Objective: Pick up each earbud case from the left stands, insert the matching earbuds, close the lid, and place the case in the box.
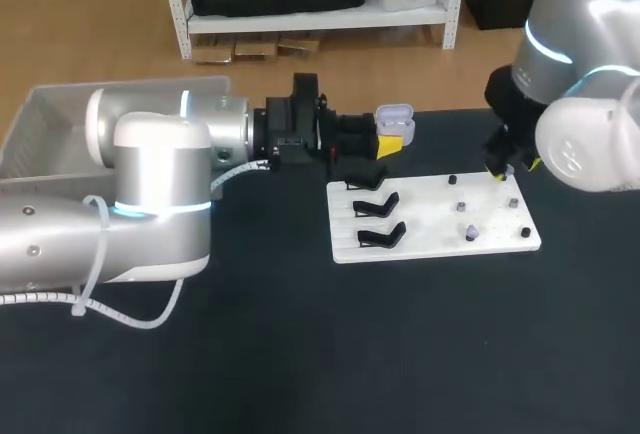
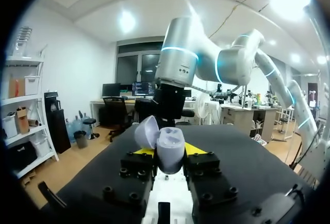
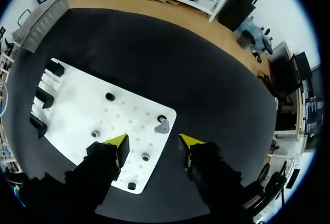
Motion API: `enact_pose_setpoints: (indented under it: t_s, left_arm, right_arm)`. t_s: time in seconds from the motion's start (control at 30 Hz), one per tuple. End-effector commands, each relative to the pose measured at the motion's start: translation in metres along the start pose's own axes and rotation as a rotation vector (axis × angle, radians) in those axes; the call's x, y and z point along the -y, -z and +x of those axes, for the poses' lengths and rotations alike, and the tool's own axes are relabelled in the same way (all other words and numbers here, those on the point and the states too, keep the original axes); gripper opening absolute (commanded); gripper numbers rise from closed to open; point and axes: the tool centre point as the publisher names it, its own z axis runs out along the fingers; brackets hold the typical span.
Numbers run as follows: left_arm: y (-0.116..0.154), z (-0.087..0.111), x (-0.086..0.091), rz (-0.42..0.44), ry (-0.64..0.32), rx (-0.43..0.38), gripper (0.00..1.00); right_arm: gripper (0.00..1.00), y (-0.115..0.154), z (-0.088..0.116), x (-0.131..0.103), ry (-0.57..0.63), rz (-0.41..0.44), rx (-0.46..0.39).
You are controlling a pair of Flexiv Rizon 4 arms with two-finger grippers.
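While left end effector [image 2: 170, 154] gripped open case [image 2: 167, 144] above desk [image 1: 300, 354], just beyond stands [image 1: 378, 204] on board [image 1: 430, 242], right end effector [image 3: 153, 141] hung open over board, earbud [image 3: 162, 126] just ahead of it.

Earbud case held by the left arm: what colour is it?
Pale lavender. The earbud case shows best in the left wrist view, with its lid open.

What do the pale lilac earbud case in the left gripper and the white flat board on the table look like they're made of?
Pale lilac earbud case: likely moulded plastic, matte, judging by its smooth rounded shell and soft even shading. White flat board: probably rigid plastic or painted sheet, satin; thin, flat, faintly glossy.
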Motion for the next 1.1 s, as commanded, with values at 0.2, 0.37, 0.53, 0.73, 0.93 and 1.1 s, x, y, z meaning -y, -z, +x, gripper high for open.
enact_pose_setpoints:
  t_s: [0.2,0.37,0.53,0.73,0.93,1.1]
  left_arm:
    - [-0.001,0.001,0.000,-0.002,-0.002,0.005,0.00]
    - [-0.001,0.001,0.000,-0.002,-0.002,0.005,0.00]
    - [-0.001,0.001,0.000,-0.002,-0.002,0.005,0.00]
    - [-0.001,0.001,0.000,-0.002,-0.002,0.005,0.00]
    - [-0.001,0.001,0.000,-0.002,-0.002,0.005,0.00]
    - [-0.001,0.001,0.000,-0.002,-0.002,0.005,0.00]
  right_arm:
    - [0.49,-0.011,-0.005,0.001,-0.015,0.004,-0.020]
    - [0.46,-0.016,-0.005,0.003,-0.040,0.004,-0.021]
    - [0.45,-0.016,-0.007,0.004,-0.054,0.007,-0.017]
    - [0.39,-0.018,-0.009,0.004,-0.086,0.014,-0.018]
    - [0.38,-0.017,-0.009,0.005,-0.098,0.013,-0.018]
    - [0.35,-0.019,-0.010,0.004,-0.105,0.009,-0.023]
